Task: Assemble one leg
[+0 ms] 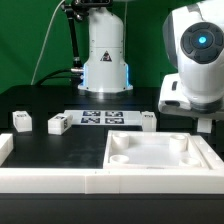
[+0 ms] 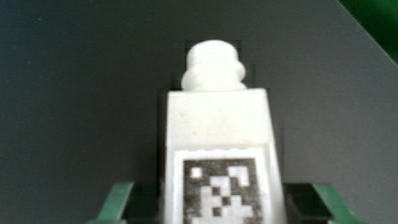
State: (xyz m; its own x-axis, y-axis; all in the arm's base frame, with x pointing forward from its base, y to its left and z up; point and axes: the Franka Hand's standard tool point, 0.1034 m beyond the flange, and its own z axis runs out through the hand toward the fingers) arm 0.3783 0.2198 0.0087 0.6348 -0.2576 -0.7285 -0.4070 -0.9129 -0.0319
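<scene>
Exterior view: a black table (image 1: pixel 40 100) fills the frame, with the robot's base (image 1: pixel 105 55) at the back and the white arm (image 1: pixel 195 60) reaching in at the exterior view's right; a large white square piece (image 1: pixel 160 155) with round corner sockets lies flat at the front, right of centre; a low white wall (image 1: pixel 50 180) runs along the whole front; the marker board (image 1: pixel 103 119) lies mid-table behind the square piece; three loose legs (image 1: pixel 20 120) (image 1: pixel 57 124) (image 1: pixel 148 121) rest on the table, one well to the exterior view's left of the marker board, one just beside each of its ends. Wrist view: the gripper (image 2: pixel 217 200) is clamped on the leg (image 2: pixel 217 130), its green fingers (image 2: pixel 118 203) pressed to both sides of the post; the tag (image 2: pixel 217 185) faces the camera; a rounded peg (image 2: pixel 212 65) juts from the far end over dark table; whether the leg touches the table cannot be told; the exterior view does not show this leg clearly.
</scene>
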